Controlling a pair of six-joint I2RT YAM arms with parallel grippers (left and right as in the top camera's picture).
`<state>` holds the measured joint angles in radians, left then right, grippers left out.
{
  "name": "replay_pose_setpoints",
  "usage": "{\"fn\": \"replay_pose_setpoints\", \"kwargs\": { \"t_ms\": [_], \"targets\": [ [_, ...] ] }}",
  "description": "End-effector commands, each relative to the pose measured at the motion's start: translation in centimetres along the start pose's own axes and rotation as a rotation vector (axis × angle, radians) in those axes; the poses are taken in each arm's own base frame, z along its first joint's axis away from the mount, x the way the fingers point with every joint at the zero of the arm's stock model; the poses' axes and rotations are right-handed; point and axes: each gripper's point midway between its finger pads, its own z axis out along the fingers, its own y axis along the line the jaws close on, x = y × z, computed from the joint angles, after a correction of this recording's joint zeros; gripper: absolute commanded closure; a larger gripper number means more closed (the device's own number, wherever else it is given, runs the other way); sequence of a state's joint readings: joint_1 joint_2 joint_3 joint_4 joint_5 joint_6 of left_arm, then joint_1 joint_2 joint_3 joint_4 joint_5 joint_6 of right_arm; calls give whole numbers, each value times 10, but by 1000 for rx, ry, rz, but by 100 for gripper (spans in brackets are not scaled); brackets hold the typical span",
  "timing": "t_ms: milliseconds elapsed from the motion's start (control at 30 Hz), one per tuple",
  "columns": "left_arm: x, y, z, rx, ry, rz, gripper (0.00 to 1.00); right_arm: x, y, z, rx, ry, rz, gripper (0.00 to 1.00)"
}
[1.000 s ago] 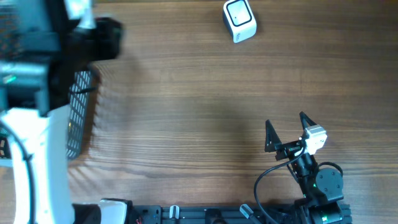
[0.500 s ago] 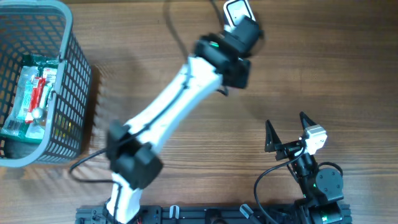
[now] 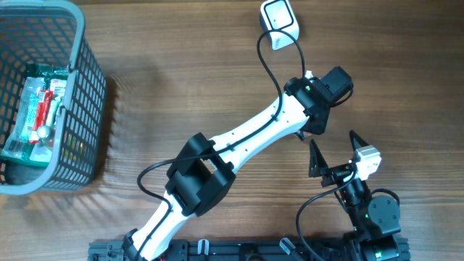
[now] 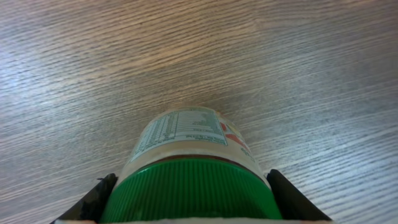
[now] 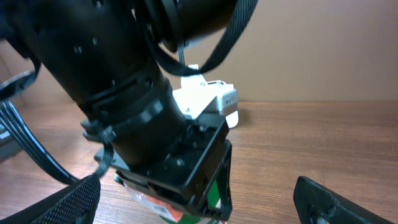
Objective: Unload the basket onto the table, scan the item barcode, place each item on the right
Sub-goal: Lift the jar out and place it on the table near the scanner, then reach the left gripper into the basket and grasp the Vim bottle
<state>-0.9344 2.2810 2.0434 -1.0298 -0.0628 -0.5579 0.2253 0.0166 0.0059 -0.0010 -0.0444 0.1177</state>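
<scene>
In left wrist view, left hand (image 4: 194,202) clamps green-lidded jar (image 4: 181,134); hidden overhead

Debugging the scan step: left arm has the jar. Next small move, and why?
Probably set the jar, clamped at its green lid by the left gripper, down on the desk beside the right gripper: it hangs low over the desk, and the right gripper is open.

One desk (image 3: 181,87). One grey basket (image 3: 87,109) at its left edge, holding packets (image 3: 36,109) too jumbled to count. One white scanner (image 3: 279,23) at its far edge. One green-lidded jar (image 4: 186,140). Two grippers: left gripper (image 3: 330,87), right gripper (image 3: 333,141).
</scene>
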Motion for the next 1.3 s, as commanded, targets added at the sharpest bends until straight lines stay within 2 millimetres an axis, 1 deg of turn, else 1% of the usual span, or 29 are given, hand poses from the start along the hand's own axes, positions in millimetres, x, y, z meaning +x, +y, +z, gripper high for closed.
{"fn": "replay_pose_setpoints", "kwargs": {
  "t_ms": [0, 67, 133, 200, 233, 267, 333, 433, 500, 567, 633, 667, 700, 733, 767, 800, 833, 867, 900, 933, 967, 1000, 1033, 1067, 1133, 1167, 1200, 1233, 1267],
  "targets": [
    [11, 8, 18, -32, 26, -56, 57, -1, 0, 0, -4, -4, -12, 0],
    [16, 9, 23, -36, 32, -53, 57, -1, 0, 0, -4, -4, -12, 0],
    [18, 10, 25, -39, 37, -52, 53, -1, 0, 0, -4, -4, -12, 0],
    [18, 10, 25, -37, 38, -52, 38, -1, 0, 0, -4, -4, -12, 0],
    [18, 10, 25, -36, 40, -48, 24, -1, 0, 0, -4, -4, -12, 0],
    [19, 10, 25, -38, 42, -48, 19, -1, 0, 0, -4, -4, -12, 0],
    [19, 10, 25, -38, 42, -41, 15, -1, 0, 0, -4, -4, -12, 0],
    [18, 9, 23, -35, 38, -38, 5, -1, 0, 0, -4, -4, -12, 1],
    [3, 7, 8, -9, -1, 25, 2, -1, 0, 0, -4, -4, -12, 0],
    [-23, 3, -27, 38, -84, 27, 2, -1, 0, 0, -3, -4, -13, 0],
    [-51, 4, -70, 86, -182, 29, 2, -1, 0, 0, -4, -4, -12, 0],
    [-63, 9, -94, 104, -233, 38, 2, -1, 0, 0, -4, -4, -12, 0],
    [-78, 21, -124, 113, -295, 34, 0, -1, 0, 0, -4, -4, -12, 1],
    [-86, 33, -144, 108, -336, 21, 0, -1, 0, 0, -4, -4, -12, 1],
    [-95, 52, -167, 89, -382, -8, 0, -1, 0, 0, -4, -4, -12, 1],
    [-103, 79, -192, 54, -434, -53, 0, -1, 0, 0, -4, -4, -13, 1],
    [-107, 101, -210, 18, -469, -90, 0, -1, 0, 0, -3, -4, -13, 0],
    [-110, 139, -236, -46, -510, -101, 0, -1, 0, 0, -4, -4, -12, 0],
    [-107, 166, -255, -90, -522, -73, 0, -1, 0, 0, -4, -4, -12, 1],
    [-103, 189, -269, -124, -529, -74, 0, -1, 0, 0, -4, -4, -12, 0],
    [-97, 214, -284, -157, -536, -98, 0, -1, 0, 0, -4, -4, -12, 0],
    [-85, 258, -309, -212, -551, -172, 0, -1, 0, 0, -4, -4, -12, 0],
    [-75, 288, -324, -248, -561, -235, 0, -1, 0, 0, -4, -4, -12, 0],
    [-67, 311, -335, -279, -567, -287, 0, -1, 0, 0, -3, -4, -13, 0],
    [-41, 370, -357, -366, -572, -429, 0, -1, 0, 0, -4, -4, -12, 0],
    [-27, 395, -364, -405, -563, -488, 0, -1, 0, 0, -4, -4, -12, 0],
    [-14, 415, -367, -441, -535, -521, 0, -1, 0, 0, -4, -4, -12, 0],
    [-2, 429, -369, -468, -507, -544, 0, -1, 0, 0, -4, -4, -12, 0],
    [14, 444, -369, -494, -465, -582, 0, -1, 0, 0, -4, -4, -12, 0]
  ]
}}
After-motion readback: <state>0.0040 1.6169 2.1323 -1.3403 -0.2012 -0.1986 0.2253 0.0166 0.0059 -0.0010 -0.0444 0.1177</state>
